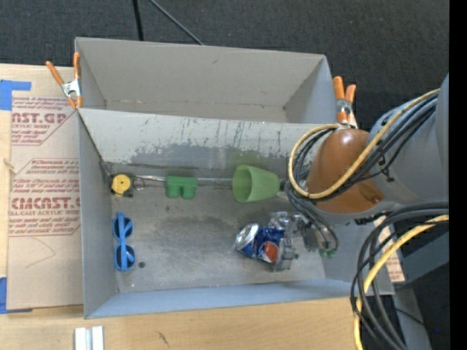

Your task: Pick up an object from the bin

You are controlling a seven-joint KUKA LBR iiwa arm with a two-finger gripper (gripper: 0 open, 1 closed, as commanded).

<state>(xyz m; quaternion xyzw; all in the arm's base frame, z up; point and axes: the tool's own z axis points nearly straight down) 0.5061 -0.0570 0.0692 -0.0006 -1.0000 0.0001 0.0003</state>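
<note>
**Bin contents; pincer at the can, lower right of floor**

Bin (197,133): grey metal and open-topped, its scuffed floor seen from above. Five loose things are counted on the floor, none heaped.

- Yellow piece (120,184): small and roundish. It is noted at the left end of the floor's upper edge, close to the left wall.
- Green block (181,187): low, with two lobes along its bottom side. It is found right of the yellow piece and apart from it, on the same upper line.
- Green cup (255,184): laid on its side with the mouth toward the left of the frame. It is placed right of the block, upper centre-right of the floor.
- Blue glasses (124,241): a toy pair, laid flat along the left wall at lower left, well apart from everything else.
- Can (259,243): crushed, in blue, silver and red. It is seen at lower centre-right of the floor, below the cup and apart from it, lying tilted.

Arm: entered from the right of the frame. Its orange cover (339,170) is seen above the bin's right wall, and yellow and black cables are looped round it.

Pincer (293,235): lowered into the bin's lower right corner, below the orange cover. It is seen at the can's right end, just beside it or touching; which of the two cannot be told. The can extends from there toward the left of the frame. The cup is above and to the left of the pincer, near but clear of it.

Pincer state: cannot be told, since the metal parts and the can's crumpled end overlap. No grasp is recorded.
</note>
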